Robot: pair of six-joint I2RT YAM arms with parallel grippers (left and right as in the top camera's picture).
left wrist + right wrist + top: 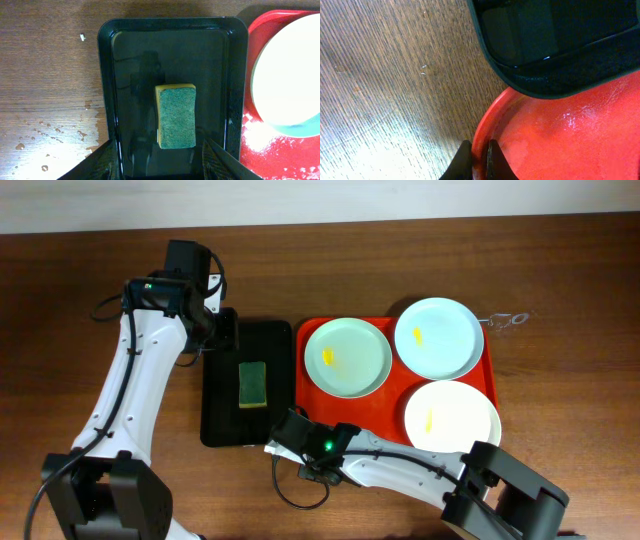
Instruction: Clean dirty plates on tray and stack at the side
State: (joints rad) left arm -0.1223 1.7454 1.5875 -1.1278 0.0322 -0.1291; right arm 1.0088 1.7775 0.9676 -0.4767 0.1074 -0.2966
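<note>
right gripper (pixel 478 150) pinches the stiff corner rim of the tray (pixel 560 135), left gripper (pixel 160 146) spread above the sponge (pixel 175 116); the glossy plates (pixel 347 356) look slippery, so take their edges.

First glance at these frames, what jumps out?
The bright red-orange tray, right of center, carrying three dirty plates with yellow smears. Left of it, a black tray holds a green sponge, the left hand open above it. The right hand pinches the red tray's near-left rim.

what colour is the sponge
The sponge is dark green on top with a yellow base; left wrist view shows it best.
</note>
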